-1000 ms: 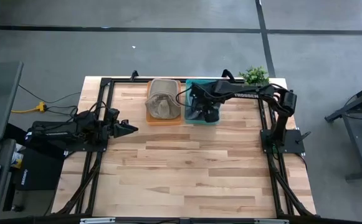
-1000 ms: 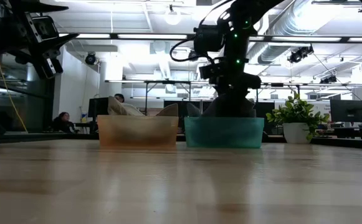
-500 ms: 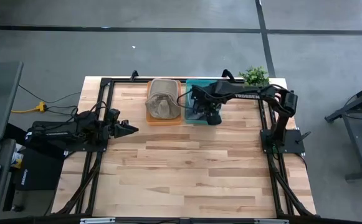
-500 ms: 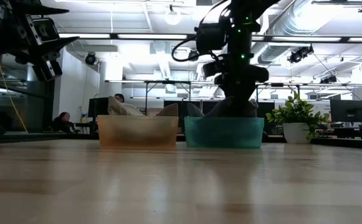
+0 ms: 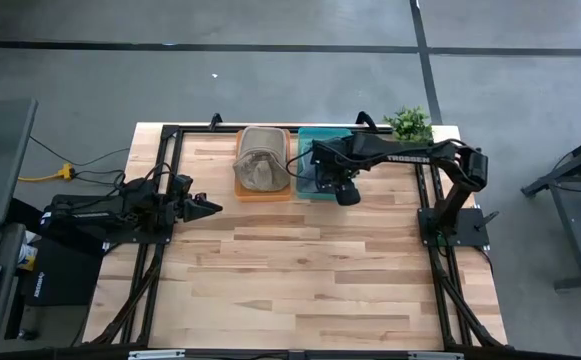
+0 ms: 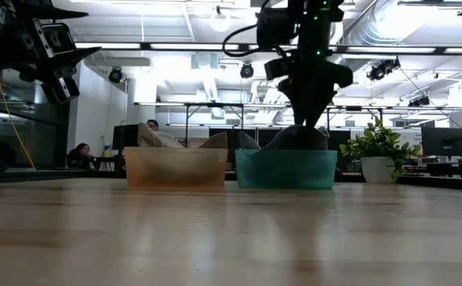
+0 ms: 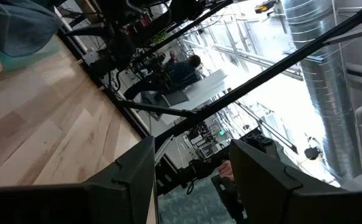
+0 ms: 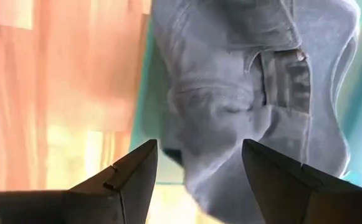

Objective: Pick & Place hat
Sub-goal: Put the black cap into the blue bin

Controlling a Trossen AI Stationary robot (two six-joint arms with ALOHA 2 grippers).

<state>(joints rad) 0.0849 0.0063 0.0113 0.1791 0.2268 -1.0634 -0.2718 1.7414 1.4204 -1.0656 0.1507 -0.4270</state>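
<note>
Right pincer (image 8: 196, 177) hangs open and empty above the teal bin (image 5: 315, 160) at the tabletop's (image 5: 300, 270) twelve o'clock edge, rising away from the grey hat (image 8: 255, 93) lying crumpled inside. A tan hat (image 5: 261, 160) already fills the orange bin (image 5: 240, 185) just beside it at nine o'clock. Left pincer (image 5: 207, 208), parted and holding nothing, waits clear at the tabletop's nine o'clock side.
</note>
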